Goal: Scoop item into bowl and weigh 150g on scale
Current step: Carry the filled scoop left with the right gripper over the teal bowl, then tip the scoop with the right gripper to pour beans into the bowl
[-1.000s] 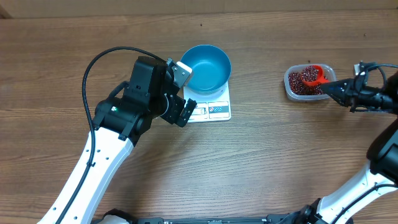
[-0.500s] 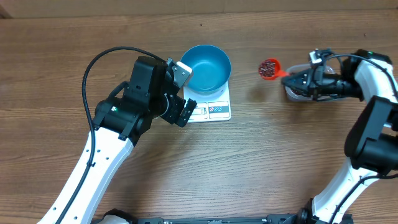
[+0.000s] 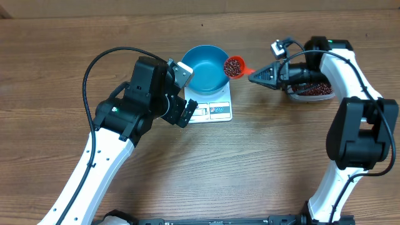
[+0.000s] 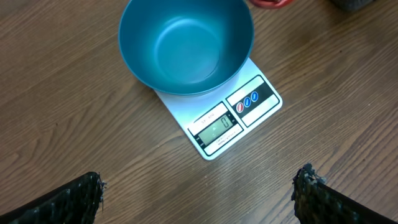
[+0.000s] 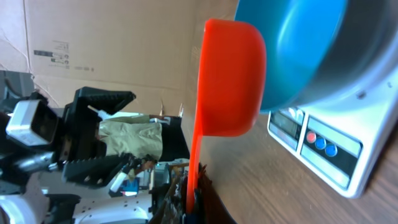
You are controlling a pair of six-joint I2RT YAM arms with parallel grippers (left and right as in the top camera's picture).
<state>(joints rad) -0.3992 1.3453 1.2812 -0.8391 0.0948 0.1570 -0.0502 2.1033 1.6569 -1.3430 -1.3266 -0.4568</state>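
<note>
My right tool point(image 3: 255, 75) is clamped tight on the scoop point(image 3: 242, 70) handle, beans point(image 3: 234, 65) heaped in it, just over the bowl point(image 3: 201, 70) rim (bowl sits empty on the scale point(image 3: 215, 111)). And my left tool point(image 4: 196, 186) is wide open, idle. I'd move inboard before tipping, pour slow.

Wood table point(image 3: 281, 156) w/ scale point(image 3: 212, 110) & clear container point(image 3: 306, 97).
</note>
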